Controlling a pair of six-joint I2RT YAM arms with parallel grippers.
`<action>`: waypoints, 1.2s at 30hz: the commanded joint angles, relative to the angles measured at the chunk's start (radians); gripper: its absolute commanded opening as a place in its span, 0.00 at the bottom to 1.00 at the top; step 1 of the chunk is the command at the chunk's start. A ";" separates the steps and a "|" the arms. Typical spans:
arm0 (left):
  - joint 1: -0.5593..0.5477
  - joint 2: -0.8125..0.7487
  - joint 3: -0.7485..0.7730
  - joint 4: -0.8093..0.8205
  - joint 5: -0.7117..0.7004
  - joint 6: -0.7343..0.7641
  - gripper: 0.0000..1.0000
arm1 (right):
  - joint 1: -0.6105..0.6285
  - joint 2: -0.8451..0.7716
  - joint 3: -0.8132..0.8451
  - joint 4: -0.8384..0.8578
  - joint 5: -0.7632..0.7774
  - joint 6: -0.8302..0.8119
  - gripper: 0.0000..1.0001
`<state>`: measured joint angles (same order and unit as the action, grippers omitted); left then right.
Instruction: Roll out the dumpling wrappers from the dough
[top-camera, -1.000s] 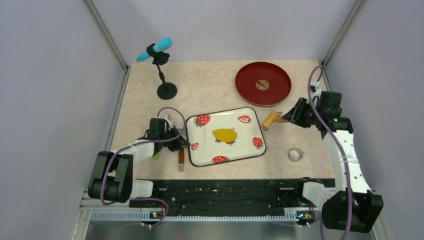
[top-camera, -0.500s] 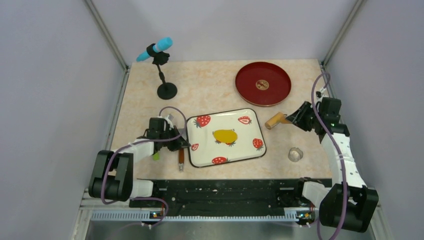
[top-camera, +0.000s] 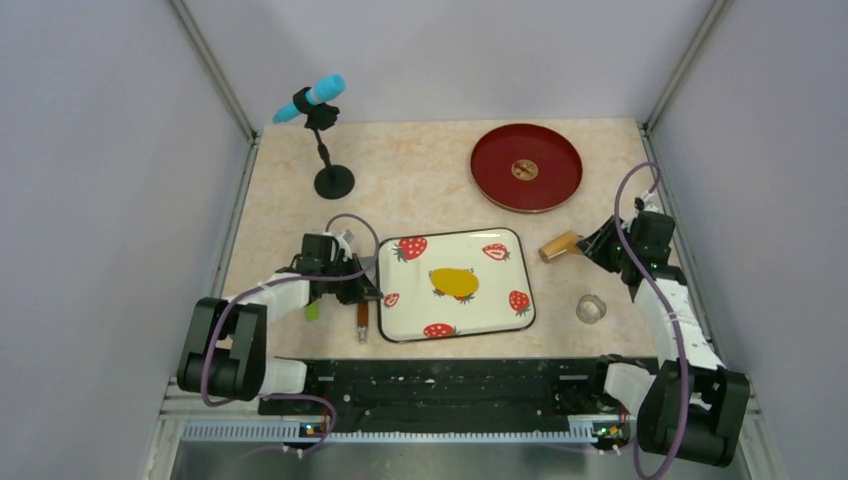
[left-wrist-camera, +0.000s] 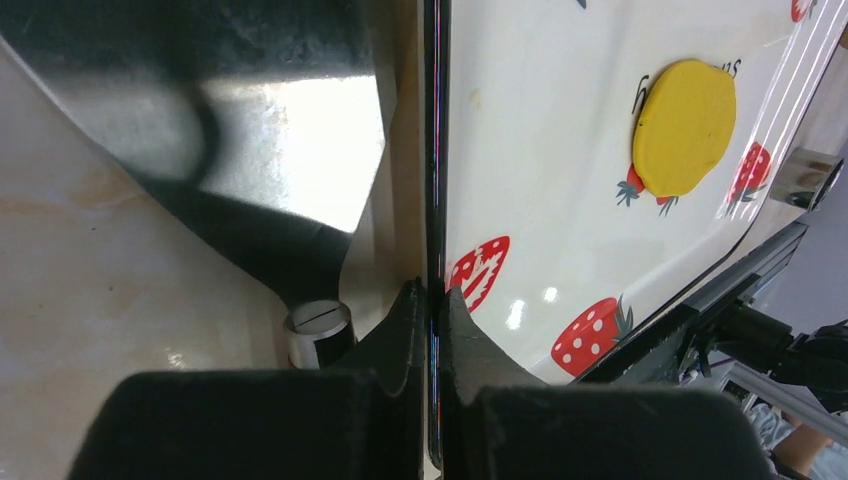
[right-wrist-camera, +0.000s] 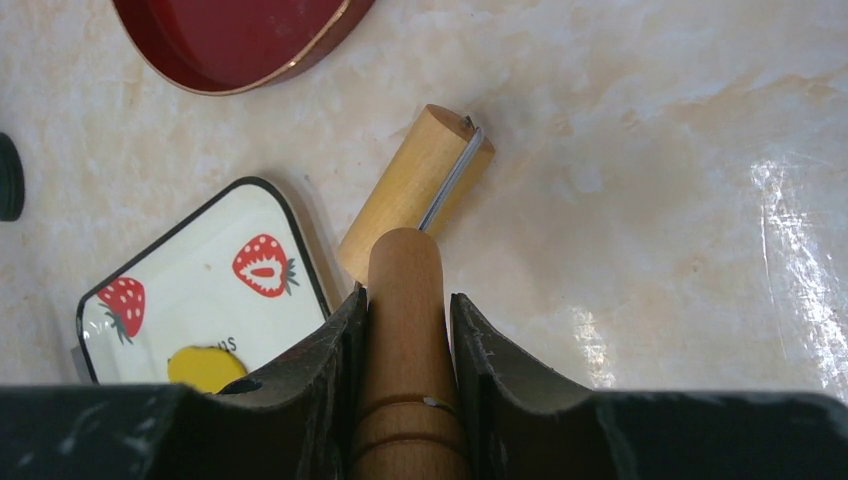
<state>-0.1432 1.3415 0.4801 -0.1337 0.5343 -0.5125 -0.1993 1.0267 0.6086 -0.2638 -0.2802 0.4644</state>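
The dough (top-camera: 454, 282) is a flattened yellow oval patch in the middle of the white strawberry tray (top-camera: 500, 300). It also shows in the left wrist view (left-wrist-camera: 685, 127) and partly in the right wrist view (right-wrist-camera: 205, 368). No separate round dumpling wrappers are in view. My left gripper (top-camera: 372, 292) is shut on the tray's left rim (left-wrist-camera: 434, 200). My right gripper (top-camera: 592, 243) is shut on the handle of the tan wooden roller (top-camera: 558, 245). The roller's head (right-wrist-camera: 415, 190) lies on the table just right of the tray's far right corner.
A red round plate (top-camera: 526, 167) sits at the back right. A small metal ring (top-camera: 591, 307) lies right of the tray near the front. A microphone stand (top-camera: 325, 140) is at the back left. A brown-handled tool (top-camera: 362, 320) lies by the tray's near left corner.
The tray with the dough has shifted slightly right and towards the front in my left gripper. My right gripper has drawn the roller right and nearer.
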 joint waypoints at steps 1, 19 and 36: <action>-0.040 0.037 0.054 -0.024 0.006 0.035 0.00 | -0.011 0.031 -0.008 0.142 0.003 -0.033 0.09; -0.140 -0.005 0.087 -0.034 -0.109 -0.168 0.00 | -0.011 0.027 0.130 -0.163 0.175 -0.050 0.75; -0.140 -0.051 0.106 0.010 -0.058 -0.088 0.11 | -0.038 0.033 0.211 -0.569 0.245 0.054 0.62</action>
<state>-0.2802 1.3174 0.5438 -0.1867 0.4290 -0.6281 -0.2031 1.0195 0.7689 -0.7368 -0.0502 0.4709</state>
